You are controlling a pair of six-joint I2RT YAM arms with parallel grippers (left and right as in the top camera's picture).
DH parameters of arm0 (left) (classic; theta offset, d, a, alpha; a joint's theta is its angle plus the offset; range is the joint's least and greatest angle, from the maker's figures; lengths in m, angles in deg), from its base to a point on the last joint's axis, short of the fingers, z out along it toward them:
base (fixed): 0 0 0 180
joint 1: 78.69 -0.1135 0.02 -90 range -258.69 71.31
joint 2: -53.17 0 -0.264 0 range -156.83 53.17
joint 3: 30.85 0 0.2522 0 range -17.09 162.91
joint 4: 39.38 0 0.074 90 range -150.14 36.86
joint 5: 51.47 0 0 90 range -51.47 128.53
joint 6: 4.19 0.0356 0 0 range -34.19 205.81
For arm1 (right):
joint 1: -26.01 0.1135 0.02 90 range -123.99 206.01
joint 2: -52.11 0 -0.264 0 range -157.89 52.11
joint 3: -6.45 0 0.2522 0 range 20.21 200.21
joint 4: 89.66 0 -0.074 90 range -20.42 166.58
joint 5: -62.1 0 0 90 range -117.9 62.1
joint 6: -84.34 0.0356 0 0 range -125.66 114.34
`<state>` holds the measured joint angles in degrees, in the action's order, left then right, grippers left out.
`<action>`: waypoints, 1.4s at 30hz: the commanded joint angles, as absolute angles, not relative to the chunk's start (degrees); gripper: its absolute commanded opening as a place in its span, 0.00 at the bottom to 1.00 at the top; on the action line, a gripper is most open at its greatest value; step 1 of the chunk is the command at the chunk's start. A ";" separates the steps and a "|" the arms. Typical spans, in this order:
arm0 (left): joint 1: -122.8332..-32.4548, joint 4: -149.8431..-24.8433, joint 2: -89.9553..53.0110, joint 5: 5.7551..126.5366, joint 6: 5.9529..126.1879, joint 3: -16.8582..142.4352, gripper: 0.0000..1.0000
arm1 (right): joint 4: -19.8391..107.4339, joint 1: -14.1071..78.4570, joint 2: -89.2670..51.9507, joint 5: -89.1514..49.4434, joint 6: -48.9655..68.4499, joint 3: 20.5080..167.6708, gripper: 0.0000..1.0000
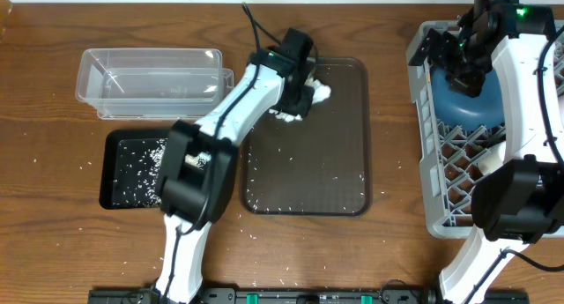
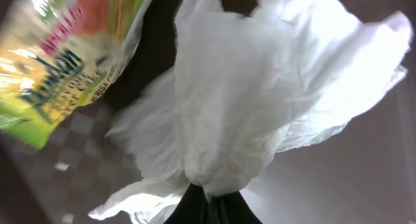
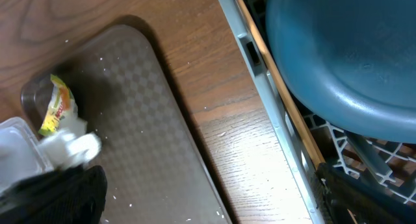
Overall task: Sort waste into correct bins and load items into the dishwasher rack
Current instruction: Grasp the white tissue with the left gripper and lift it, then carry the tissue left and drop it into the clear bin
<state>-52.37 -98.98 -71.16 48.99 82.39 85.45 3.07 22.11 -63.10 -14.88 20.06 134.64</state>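
Note:
My left gripper (image 2: pixel 209 208) is shut on the crumpled white paper scrap (image 2: pixel 260 87), at the far left corner of the brown serving tray (image 1: pixel 308 163). The yellow-green snack wrapper (image 2: pixel 58 62) lies right beside the paper. In the overhead view the left gripper (image 1: pixel 298 100) has the paper (image 1: pixel 321 91) bulging out beside it. My right gripper (image 1: pixel 467 70) is open and empty over the grey dishwasher rack (image 1: pixel 426 128), just above the dark blue dish (image 1: pixel 471 108) that lies in it. Its fingers (image 3: pixel 208 211) show wide apart. A wooden chopstick (image 3: pixel 279 100) lies along the rack's edge.
The clear tub (image 1: pixel 150 75) stands at the back left. The black tray (image 1: pixel 132 167) in front of it holds rice grains. Loose grains dot the brown tray and the table. A small pale item (image 1: pixel 487 166) sits in the rack near the right arm.

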 commanded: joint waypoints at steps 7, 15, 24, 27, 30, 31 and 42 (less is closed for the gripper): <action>-53.04 -98.76 -56.91 48.46 80.11 85.52 0.06 | 3.05 22.33 -61.03 -15.01 20.63 135.76 0.99; -58.27 -96.36 -53.76 33.01 75.26 85.52 0.06 | 3.05 22.33 -61.03 -15.03 20.63 135.76 0.99; -69.81 -96.47 -53.94 32.90 66.76 85.50 0.07 | 3.05 22.33 -61.03 -15.03 20.63 135.76 0.99; -73.20 -96.77 -53.94 32.90 65.14 85.45 0.06 | 3.05 22.33 -61.03 -15.03 20.63 135.74 0.99; -75.91 -97.45 -53.94 32.90 64.00 85.45 0.07 | 3.05 22.33 -61.03 -15.03 20.63 135.76 0.99; -76.65 -97.63 -53.94 32.88 64.00 85.43 0.08 | 3.05 22.33 -61.03 -15.03 20.63 135.74 0.99; -80.12 -98.37 -54.04 32.90 64.00 84.80 0.11 | 3.05 22.33 -61.03 -15.03 20.63 135.76 0.99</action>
